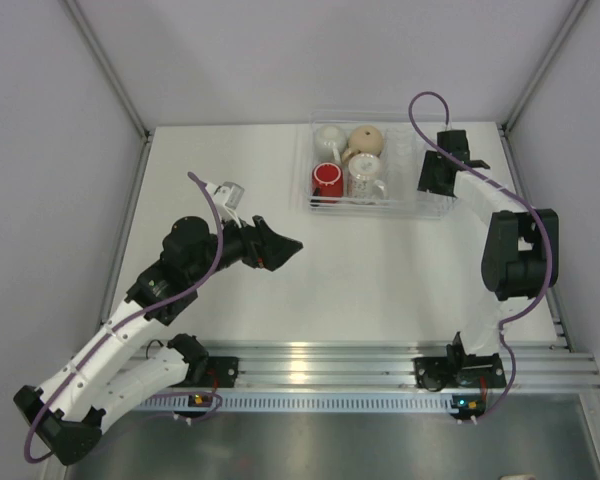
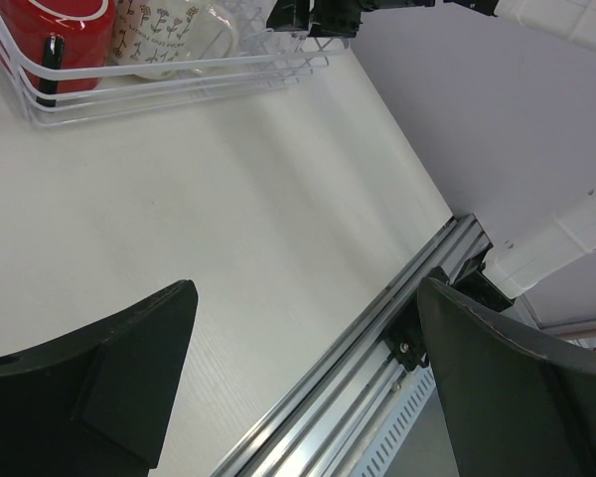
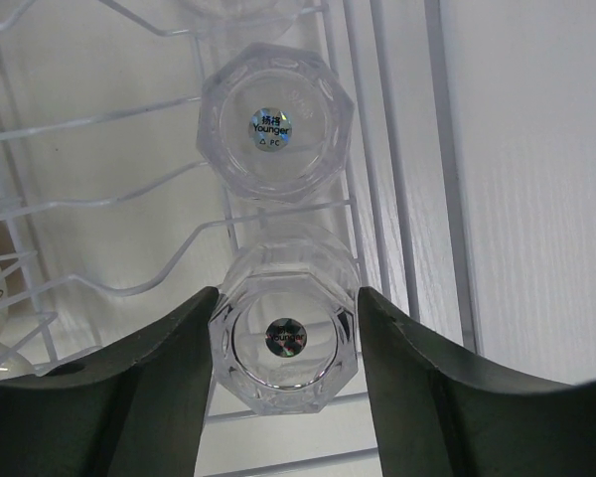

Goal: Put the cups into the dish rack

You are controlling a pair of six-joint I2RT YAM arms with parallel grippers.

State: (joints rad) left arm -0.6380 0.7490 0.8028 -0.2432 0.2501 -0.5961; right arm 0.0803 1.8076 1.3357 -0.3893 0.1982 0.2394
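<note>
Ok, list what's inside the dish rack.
Red mug, white mug, tan mug, flowered cup, a far glass, a near glass between the right tool's fingers. The right arm hides the rack's right end from above.

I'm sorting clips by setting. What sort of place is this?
Probably a robotics lab test cell, not a kitchen: two arms bolted to an aluminium rail, a white table walled by plain grey panels, and a lone dish rack holding cups.
</note>
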